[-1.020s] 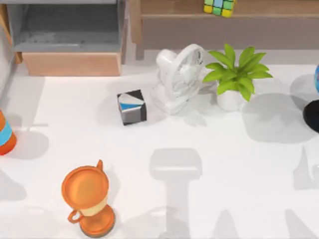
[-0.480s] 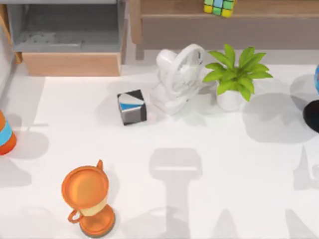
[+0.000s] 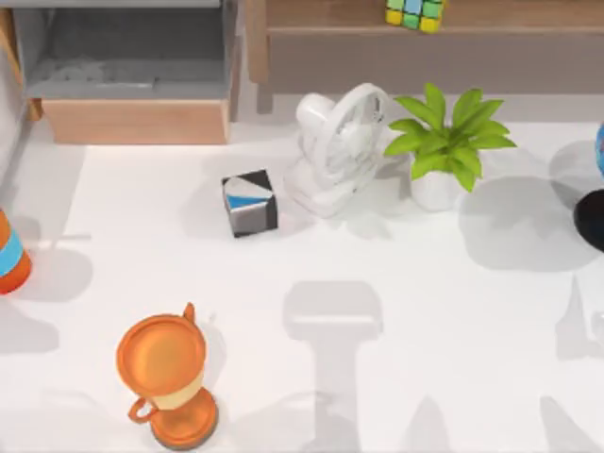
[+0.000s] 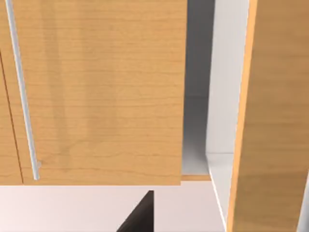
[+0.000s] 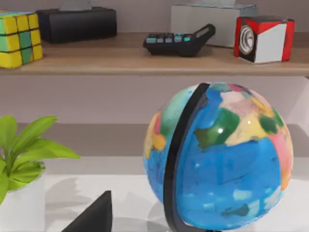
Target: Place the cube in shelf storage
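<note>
White tabletop (image 3: 396,311) spreads under the top view, crossed by arm shadows. Nearest stands an orange trophy cup (image 3: 168,373); farther in, a black, white and blue cube (image 3: 250,202), a white desk fan (image 3: 338,146) and a potted plant (image 3: 445,142). Beyond these, at the back edge, the wooden shelf storage (image 3: 330,17) already carries the puzzle cube (image 3: 415,12) on its board. From the right wrist view, past a globe (image 5: 219,154), the same cube sits flat on that board, apart from a black box (image 5: 77,23) and a calculator (image 5: 179,42). Nothing touches it, but I judge the placing not yet done, with the left arm still at the cabinet. Whether either gripper is open or closed I cannot tell.
</note>
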Robot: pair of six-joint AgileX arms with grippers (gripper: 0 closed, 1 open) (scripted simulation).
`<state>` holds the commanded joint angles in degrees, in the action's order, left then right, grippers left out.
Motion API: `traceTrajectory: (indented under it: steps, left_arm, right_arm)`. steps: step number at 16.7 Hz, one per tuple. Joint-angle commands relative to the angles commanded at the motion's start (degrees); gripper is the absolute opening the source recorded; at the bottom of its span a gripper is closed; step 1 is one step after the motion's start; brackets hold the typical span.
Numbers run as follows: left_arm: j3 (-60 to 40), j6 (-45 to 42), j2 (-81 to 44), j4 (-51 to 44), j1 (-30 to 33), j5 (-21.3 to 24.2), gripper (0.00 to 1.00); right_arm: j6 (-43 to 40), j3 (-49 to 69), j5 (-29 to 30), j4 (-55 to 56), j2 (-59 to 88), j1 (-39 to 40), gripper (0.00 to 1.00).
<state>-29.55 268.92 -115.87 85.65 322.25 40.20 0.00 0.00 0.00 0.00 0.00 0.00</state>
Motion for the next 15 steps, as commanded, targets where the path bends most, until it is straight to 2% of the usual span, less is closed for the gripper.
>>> traceTrajectory:
  steps: [7, 15]
  left_arm:
    - [0.0, 0.0, 0.0, 0.0, 0.0, 0.0, 0.02]
    - [0.0, 0.0, 0.0, 0.0, 0.0, 0.0, 0.00]
  right_arm:
    - [0.0, 0.0, 0.0, 0.0, 0.0, 0.0, 1.00]
    - [0.0, 0.0, 0.0, 0.0, 0.0, 0.0, 1.00]
